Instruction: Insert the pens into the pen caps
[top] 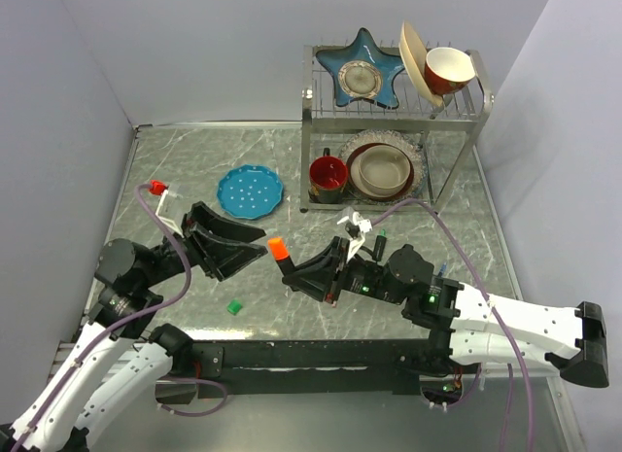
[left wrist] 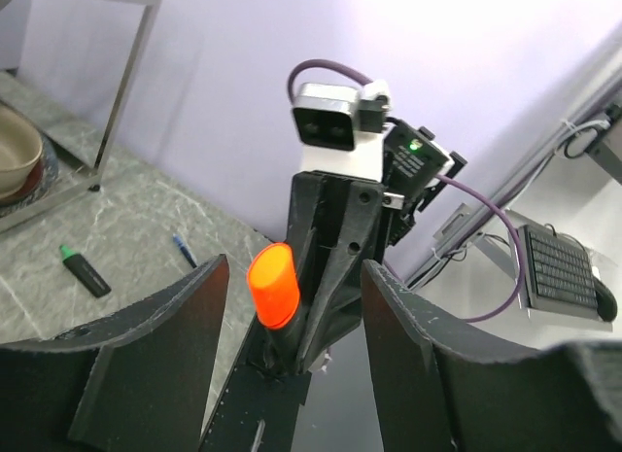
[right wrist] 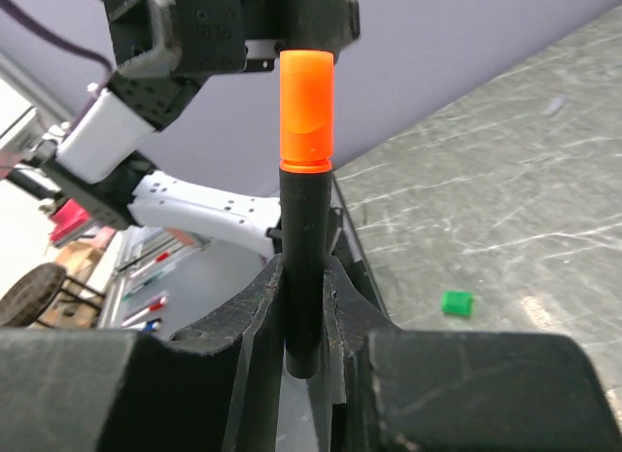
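Observation:
My right gripper (right wrist: 303, 306) is shut on a stubby black marker (right wrist: 303, 258) and holds it upright; an orange cap (right wrist: 307, 107) sits on its top end. In the top view this orange cap (top: 276, 247) lies just off the tips of my left gripper (top: 258, 248), which is open with nothing between its fingers. From the left wrist the orange cap (left wrist: 273, 285) shows in the gap between the wide-apart fingers (left wrist: 194, 316). A green cap (top: 234, 306) lies loose on the table. A black marker with a green end (left wrist: 83, 267) and a thin blue pen (left wrist: 185, 250) lie beyond.
A blue plate (top: 251, 191) sits at the back left of the table. The steel dish rack (top: 389, 121) with bowls, a red mug and plates stands at the back right. Grey walls close in both sides.

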### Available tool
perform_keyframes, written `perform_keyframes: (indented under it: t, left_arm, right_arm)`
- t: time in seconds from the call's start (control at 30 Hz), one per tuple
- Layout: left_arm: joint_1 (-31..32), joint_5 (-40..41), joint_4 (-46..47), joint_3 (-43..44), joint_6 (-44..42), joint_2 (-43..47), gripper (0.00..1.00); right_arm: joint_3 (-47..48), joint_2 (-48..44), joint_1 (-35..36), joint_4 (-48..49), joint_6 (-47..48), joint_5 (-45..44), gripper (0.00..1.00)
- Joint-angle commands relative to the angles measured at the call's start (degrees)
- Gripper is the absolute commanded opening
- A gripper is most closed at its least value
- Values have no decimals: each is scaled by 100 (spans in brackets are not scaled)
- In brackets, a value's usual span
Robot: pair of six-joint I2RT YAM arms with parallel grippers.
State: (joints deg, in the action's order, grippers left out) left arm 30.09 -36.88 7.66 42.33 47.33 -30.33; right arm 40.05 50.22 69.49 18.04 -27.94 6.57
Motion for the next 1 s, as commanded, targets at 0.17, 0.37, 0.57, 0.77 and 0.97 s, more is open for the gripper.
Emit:
perform_keyframes:
  t: [0.17,0.37,0.57,0.77,0.97]
  left_arm:
    - [15,-425,746,-286,110,-8,60]
    - [15,-556,895,-392,30,-114,57]
    - [15,-706,1211,-541,206,-123,57]
    - [15,-838,1299,-646,233,-44,50]
    - [15,-1057,1913,-1199,732,70,22]
  right_arm:
    - [-173,-38,-24,533,-159,319,0]
    - [-121,58,-15,568,-176,389,0]
    - [-68,173,-24,569,-238,433,0]
    - [2,260,-24,639,-299,494,0]
    - [73,357,-24,920,-448,635,0]
